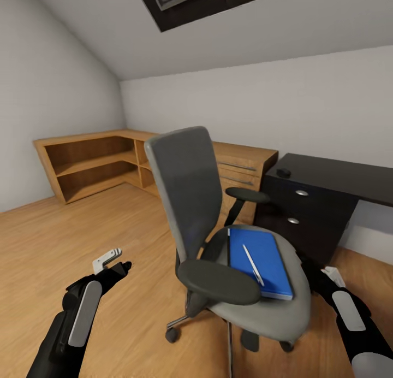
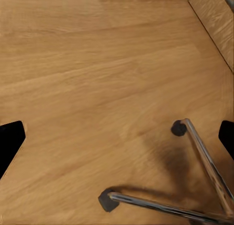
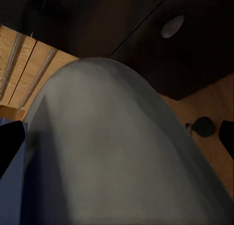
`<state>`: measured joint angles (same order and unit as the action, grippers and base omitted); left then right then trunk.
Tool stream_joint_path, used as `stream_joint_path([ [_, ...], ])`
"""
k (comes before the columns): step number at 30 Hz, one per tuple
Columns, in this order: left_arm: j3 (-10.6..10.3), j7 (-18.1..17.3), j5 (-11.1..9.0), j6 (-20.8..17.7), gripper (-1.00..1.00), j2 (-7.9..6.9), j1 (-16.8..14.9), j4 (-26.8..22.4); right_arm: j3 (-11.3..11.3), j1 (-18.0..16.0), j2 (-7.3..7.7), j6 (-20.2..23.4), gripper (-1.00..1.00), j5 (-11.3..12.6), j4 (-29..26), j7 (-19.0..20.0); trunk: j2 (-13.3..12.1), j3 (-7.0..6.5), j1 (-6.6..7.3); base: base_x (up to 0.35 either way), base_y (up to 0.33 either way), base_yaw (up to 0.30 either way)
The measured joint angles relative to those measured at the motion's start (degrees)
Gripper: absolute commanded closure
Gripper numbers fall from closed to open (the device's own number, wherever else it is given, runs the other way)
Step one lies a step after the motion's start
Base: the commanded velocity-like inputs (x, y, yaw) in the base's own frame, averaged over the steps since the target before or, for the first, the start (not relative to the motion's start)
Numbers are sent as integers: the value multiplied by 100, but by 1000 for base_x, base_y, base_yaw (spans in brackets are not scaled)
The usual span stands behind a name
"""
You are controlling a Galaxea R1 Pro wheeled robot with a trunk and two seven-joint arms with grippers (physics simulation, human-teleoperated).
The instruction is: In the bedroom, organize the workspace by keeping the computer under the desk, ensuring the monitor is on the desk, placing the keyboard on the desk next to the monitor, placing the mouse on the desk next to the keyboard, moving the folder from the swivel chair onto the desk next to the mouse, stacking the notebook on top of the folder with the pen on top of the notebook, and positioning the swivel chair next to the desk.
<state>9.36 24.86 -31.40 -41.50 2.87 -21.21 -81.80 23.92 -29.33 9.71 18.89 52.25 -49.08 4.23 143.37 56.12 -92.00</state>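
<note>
You have the swivel chair (image 1: 229,247) right in front of you, beside the end of the black desk (image 1: 327,176). The blue folder (image 1: 259,258) lies flat on its seat with the white pen (image 1: 252,264) resting on top; the mouse (image 1: 283,172) sits on the desk corner.

The main risk is the pen: tilt the folder as you lift it and the pen will likely roll off onto the floor. The chair is on wheels, so a push from either arm could roll or spin it away, and the near armrest (image 1: 218,279) blocks a straight reach from the left.

Your left gripper (image 1: 112,263) hangs over bare floor (image 2: 97,64) near the chair's chrome legs (image 2: 204,161), jaws spread. Your right gripper (image 1: 330,273) is by the seat's right edge, jaws also apart, holding nothing.

I can't make out a notebook; the desk is cut off at the right.
</note>
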Motion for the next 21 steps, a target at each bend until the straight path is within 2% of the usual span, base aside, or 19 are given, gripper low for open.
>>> stream_joint_path([
  [5,-8,-1,-7,1,-100,6,-1,2,0,1,-2,-1,-100,31,-2,10,0,0,-1,-85,0,203],
  [21,-12,-27,-7,-6,-100,-9,-2,4,-1,2,-18,-10,-100,61,12,31,0,0,-2,-279,0,9],
])
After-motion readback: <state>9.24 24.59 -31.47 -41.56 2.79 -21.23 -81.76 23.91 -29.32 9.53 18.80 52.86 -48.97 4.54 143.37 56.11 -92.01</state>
